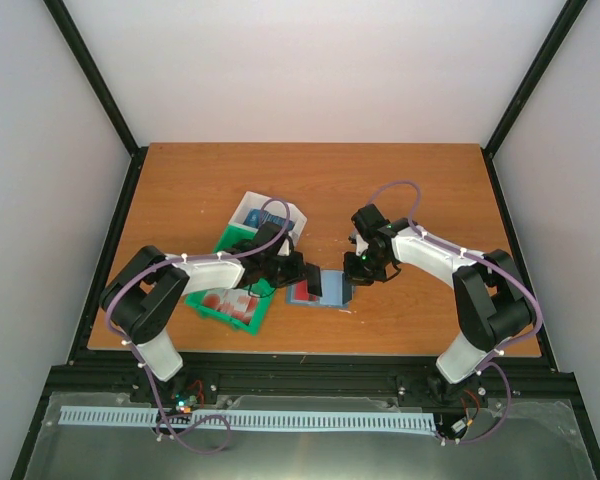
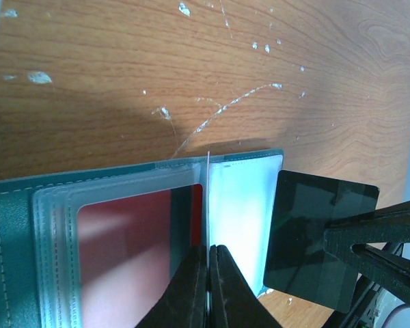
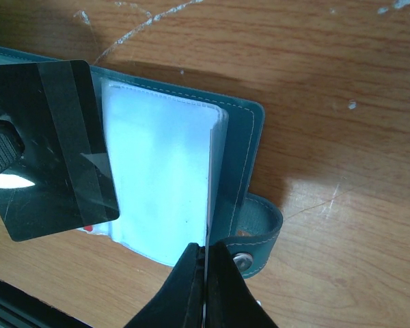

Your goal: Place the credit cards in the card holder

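The teal card holder (image 1: 298, 296) lies open near the table's front edge, between both grippers. A red credit card (image 2: 137, 225) shows through its clear window, beside a white leaf (image 2: 239, 205). My left gripper (image 2: 208, 247) is shut on a thin card seen edge-on at the holder's fold. From the right wrist that card (image 3: 55, 150) looks dark with a stripe. My right gripper (image 3: 206, 247) is shut on another thin card, edge-on, near the strap (image 3: 263, 229) end of the holder (image 3: 242, 150). In the left wrist view that card (image 2: 307, 232) is dark and stands past the white leaf.
A green bin (image 1: 227, 240) holding red cards sits left of the holder, under the left arm. A white bin (image 1: 248, 205) stands behind it. The table's front edge runs just below the holder. The wood is scratched.
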`<state>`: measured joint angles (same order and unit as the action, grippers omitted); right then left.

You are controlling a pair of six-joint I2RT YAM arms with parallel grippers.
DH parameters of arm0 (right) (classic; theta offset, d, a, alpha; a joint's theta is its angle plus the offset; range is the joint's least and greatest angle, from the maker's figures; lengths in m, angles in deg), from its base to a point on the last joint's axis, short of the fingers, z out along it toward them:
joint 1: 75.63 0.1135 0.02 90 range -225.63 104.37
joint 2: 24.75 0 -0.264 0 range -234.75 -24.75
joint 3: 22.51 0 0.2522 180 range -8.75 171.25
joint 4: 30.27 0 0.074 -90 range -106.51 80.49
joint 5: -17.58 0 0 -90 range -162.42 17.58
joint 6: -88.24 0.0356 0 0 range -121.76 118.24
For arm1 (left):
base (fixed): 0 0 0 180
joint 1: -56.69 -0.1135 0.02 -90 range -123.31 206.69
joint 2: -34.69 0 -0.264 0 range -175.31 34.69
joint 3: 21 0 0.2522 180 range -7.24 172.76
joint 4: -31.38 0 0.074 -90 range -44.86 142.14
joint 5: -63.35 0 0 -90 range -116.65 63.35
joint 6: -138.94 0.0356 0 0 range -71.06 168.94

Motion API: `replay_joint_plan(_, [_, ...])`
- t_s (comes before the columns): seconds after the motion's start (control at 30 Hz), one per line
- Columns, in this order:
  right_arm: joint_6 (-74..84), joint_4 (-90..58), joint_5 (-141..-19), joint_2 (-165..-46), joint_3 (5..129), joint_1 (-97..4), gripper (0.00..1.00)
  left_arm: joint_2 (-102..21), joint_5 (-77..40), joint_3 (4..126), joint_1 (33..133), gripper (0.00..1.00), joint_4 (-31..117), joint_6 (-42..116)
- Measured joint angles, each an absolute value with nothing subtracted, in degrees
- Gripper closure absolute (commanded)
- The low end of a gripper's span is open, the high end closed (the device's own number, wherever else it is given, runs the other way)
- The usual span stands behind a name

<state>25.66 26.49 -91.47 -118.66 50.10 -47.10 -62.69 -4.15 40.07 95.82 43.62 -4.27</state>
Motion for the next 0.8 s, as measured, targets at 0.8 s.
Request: replay_joint_plan(0.8, [25.66,25.49,-92.72,-118.66,49.18,-47.1,0.97,-65.47,0.4,38.22,96.17,0.99,38.31,-11.66])
